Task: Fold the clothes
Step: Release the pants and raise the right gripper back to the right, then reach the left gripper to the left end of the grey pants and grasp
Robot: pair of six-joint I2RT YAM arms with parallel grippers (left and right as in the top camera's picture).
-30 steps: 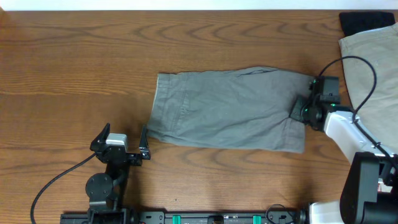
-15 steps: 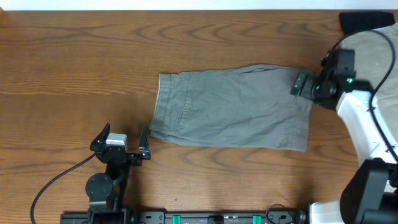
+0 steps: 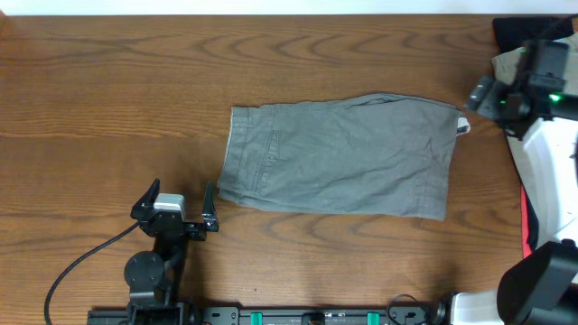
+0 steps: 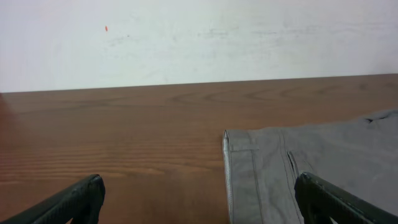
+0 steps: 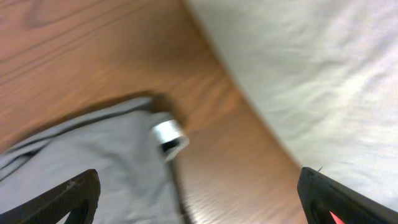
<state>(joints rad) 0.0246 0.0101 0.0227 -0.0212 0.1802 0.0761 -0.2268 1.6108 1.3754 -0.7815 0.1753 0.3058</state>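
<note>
Folded flat in the middle of the table lie the mid-grey shorts (image 3: 339,158), waistband to the left, with a small white tag (image 3: 462,126) at their upper right corner. My right gripper (image 3: 495,86) hangs open above the table, just right of that corner, holding nothing. In the right wrist view (image 5: 199,199) the tag (image 5: 169,135) and the grey cloth (image 5: 93,162) show below, blurred. My left gripper (image 3: 179,202) rests open near the front edge, left of the shorts' lower left corner. In its own view (image 4: 199,208) the waistband end (image 4: 298,168) lies ahead.
A beige garment (image 5: 323,74) lies at the table's right edge, partly under my right arm, with its edge (image 3: 504,65) showing. A black piece (image 3: 519,32) sits in the far right corner. Bare wood (image 3: 108,99) stretches left of the shorts. A white wall (image 4: 199,37) rises behind the table.
My right gripper has opened, let go of the shorts' right edge and moved up and to the right, towards the beige garment. The shorts lie still. The left arm has not moved.
</note>
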